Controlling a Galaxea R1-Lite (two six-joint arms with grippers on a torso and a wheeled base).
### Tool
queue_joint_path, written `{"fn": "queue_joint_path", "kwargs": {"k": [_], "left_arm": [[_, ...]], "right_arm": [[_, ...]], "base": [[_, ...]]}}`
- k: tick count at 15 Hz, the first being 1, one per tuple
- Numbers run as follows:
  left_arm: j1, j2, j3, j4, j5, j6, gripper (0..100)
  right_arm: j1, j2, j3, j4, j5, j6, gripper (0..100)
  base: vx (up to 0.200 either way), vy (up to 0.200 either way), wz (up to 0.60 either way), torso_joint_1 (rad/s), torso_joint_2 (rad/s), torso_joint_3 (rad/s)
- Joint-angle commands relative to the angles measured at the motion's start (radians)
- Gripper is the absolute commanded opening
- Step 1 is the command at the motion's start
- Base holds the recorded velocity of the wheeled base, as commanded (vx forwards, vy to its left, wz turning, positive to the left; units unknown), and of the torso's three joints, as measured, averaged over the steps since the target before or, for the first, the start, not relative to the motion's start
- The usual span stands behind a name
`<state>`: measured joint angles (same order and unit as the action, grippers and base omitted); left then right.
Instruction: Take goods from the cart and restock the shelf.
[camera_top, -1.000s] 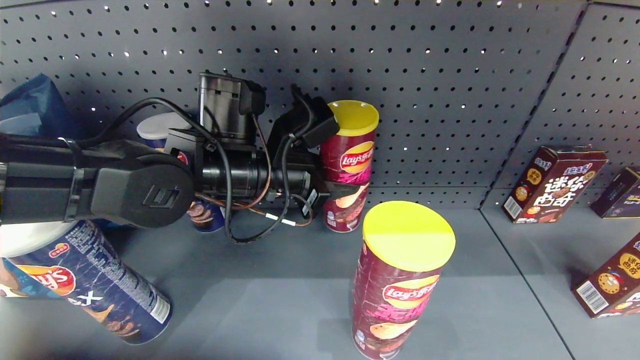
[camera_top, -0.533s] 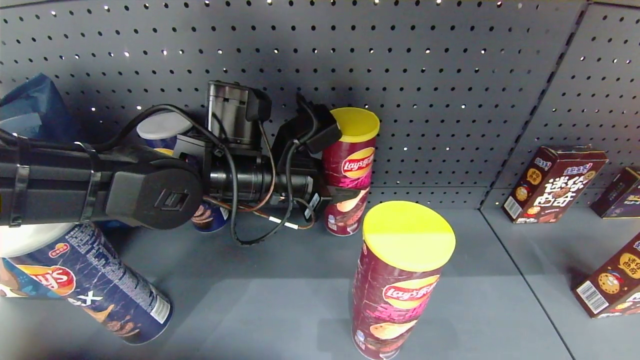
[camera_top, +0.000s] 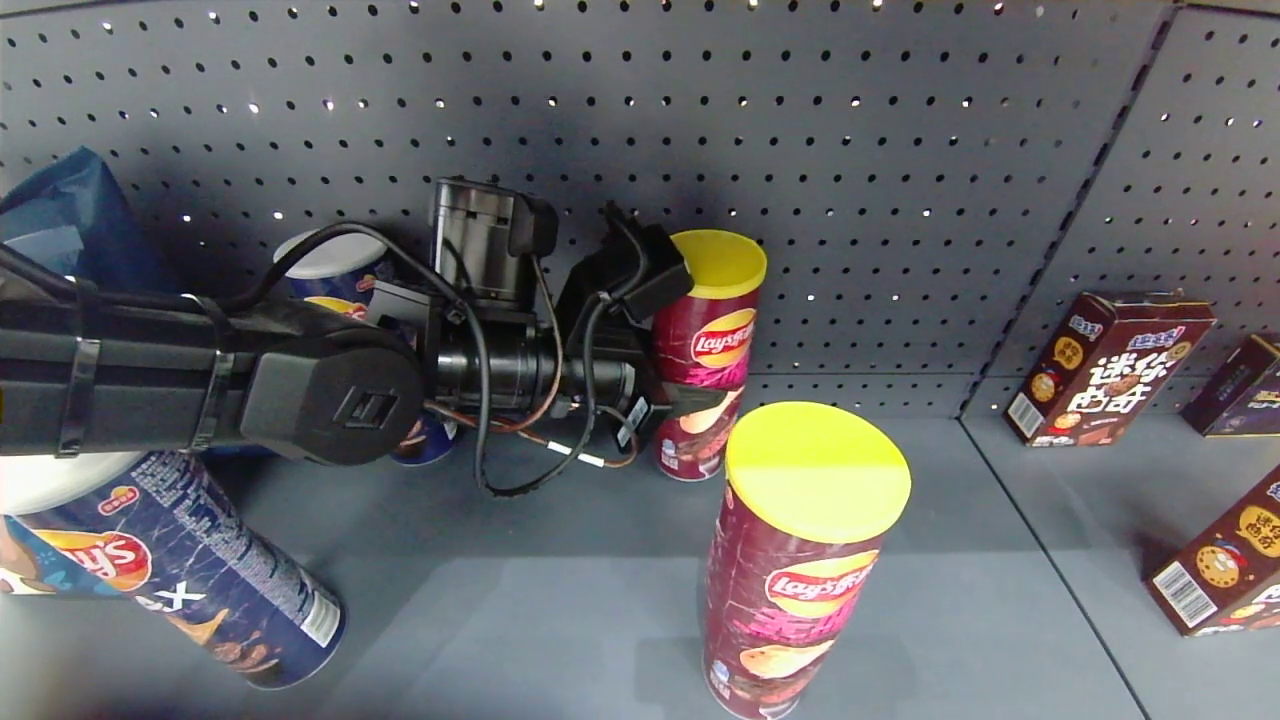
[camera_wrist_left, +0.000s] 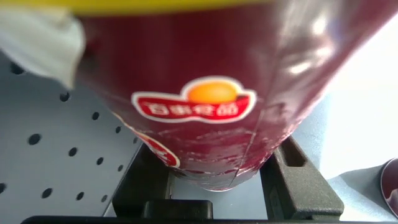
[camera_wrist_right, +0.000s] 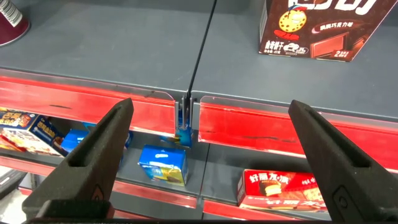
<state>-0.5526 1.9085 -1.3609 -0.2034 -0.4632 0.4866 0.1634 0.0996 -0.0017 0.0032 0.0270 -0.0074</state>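
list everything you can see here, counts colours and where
maroon chip canisters with yellow lids: 2, maroon; front centre, back centre
blue chip canisters with white lids: 2, blue; front left, back left
dark blue bag: 1, dark blue; far left, back
brown snack boxes: 3, brown; far right
blue boxes: several, blue; lower shelf
red box: 1, red; lower shelf
left gripper: 1, black; shut on the back maroon chip canister
right gripper: 1, black; open, facing the lower shelf

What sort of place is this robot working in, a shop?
Most likely a shop aisle, or a mock-up of one: a pegboard-backed shelf, snack goods such as a yellow-lidded chip can and brown snack boxes, and red rails fronting lower shelves.
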Motion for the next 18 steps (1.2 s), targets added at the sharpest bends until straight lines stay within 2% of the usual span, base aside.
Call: {"fn": "queue_joint_path", "kwargs": {"k": [1,10,11,18], "left_arm": [[-0.004,0.006,0.002,0.001,0.000,0.000,0],[-0.017,0.020,-0.003,0.001,0.000,0.000,0],[-0.018,0.020,-0.003,-0.001,0.000,0.000,100],[-0.013,0.014,0.003,-0.005,0.006,0.000,100]], "right_arm": [[0.001,0.002,0.000,0.000,0.001,0.000,100],[0.001,0.002,0.000,0.000,0.001,0.000,100],[0.001,0.002,0.000,0.000,0.001,0.000,100],[0.001,0.002,0.000,0.000,0.001,0.000,100]], "base": [[0.000,0.000,0.00,0.000,0.00,0.000],[0.000,0.000,0.00,0.000,0.00,0.000],[0.000,0.000,0.00,0.000,0.00,0.000],[0.000,0.000,0.00,0.000,0.00,0.000]]}}
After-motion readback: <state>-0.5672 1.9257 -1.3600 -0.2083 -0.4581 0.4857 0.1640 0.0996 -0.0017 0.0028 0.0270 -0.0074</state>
